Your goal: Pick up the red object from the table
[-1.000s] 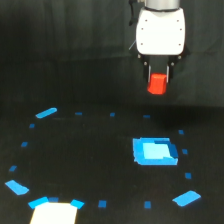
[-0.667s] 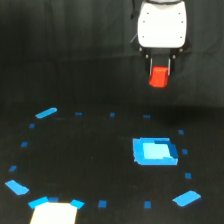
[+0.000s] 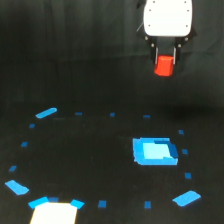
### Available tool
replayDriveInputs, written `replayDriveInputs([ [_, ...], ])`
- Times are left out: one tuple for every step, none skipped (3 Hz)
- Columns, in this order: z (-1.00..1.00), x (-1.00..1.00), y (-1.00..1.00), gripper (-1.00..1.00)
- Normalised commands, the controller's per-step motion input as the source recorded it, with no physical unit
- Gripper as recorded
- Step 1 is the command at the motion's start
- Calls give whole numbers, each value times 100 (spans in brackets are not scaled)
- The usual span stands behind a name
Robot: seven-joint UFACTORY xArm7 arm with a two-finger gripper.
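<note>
Gripper (image 3: pixel 165 62) closed on red block (image 3: pixel 164 66), high above surface (image 3: pixel 90 150); weak grip could drop it.

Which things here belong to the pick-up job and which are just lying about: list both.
Job:
- red object, held in the gripper well above the table

Lying about:
- blue rectangular patch
- blue tape marks ringing the surface
- white patch at the bottom edge
- dark cloth backdrop
</note>
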Motion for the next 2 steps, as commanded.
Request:
replayDriveInputs([
  [17,16,-10,-100],
  [7,21,-17,-100],
])
